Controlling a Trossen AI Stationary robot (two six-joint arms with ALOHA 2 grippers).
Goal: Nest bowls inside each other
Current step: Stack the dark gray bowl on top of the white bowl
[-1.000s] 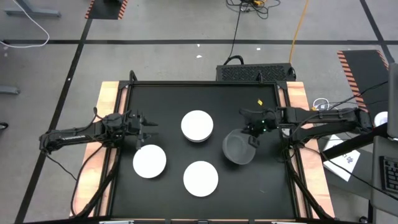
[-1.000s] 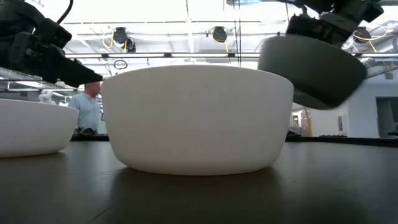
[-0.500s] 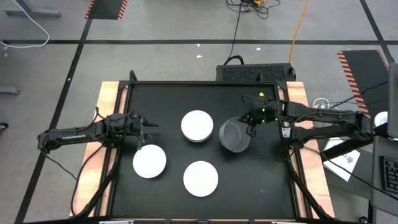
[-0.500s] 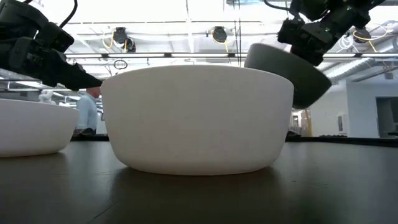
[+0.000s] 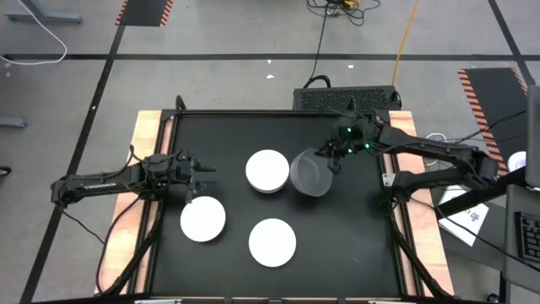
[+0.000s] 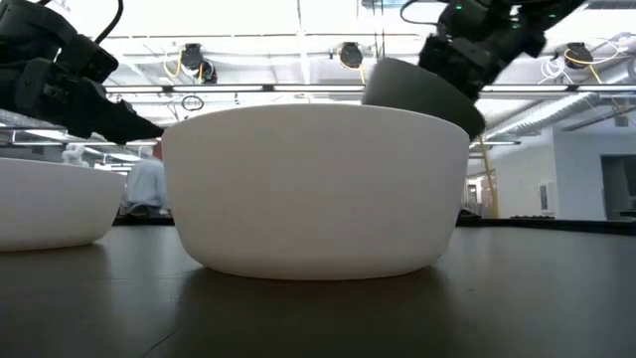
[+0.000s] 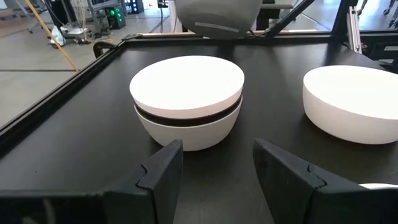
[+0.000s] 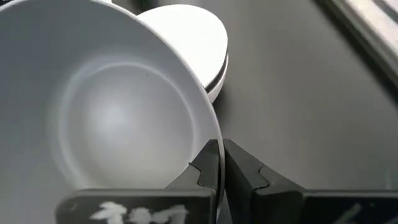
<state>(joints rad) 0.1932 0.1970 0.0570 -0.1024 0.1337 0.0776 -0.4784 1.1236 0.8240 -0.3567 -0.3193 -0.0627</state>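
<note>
Just beside the centre stack [image 5: 267, 171], off the table [image 5: 354, 245], the grey bowl [image 5: 310, 173] hung tilted, rim pinched by the right gripper [image 5: 331, 158] on its far side, likely so it could drop onto the stack. Left gripper [image 5: 199, 175] waited parted and empty near the left white bowl [image 5: 202, 219].

A black table mat [image 5: 337, 245] with wooden edge strips [image 5: 145, 135] sits on a grey floor [image 5: 219, 34] crossed by dark tape lines. Behind the table lies a black perforated box [image 5: 346, 98] with cables [image 5: 319, 42] trailing off, and hazard-striped patches [image 5: 143, 10] mark the floor. In the low view, a person [image 6: 147, 181] stands in the room beyond, under ceiling lights [image 6: 348, 52].
</note>
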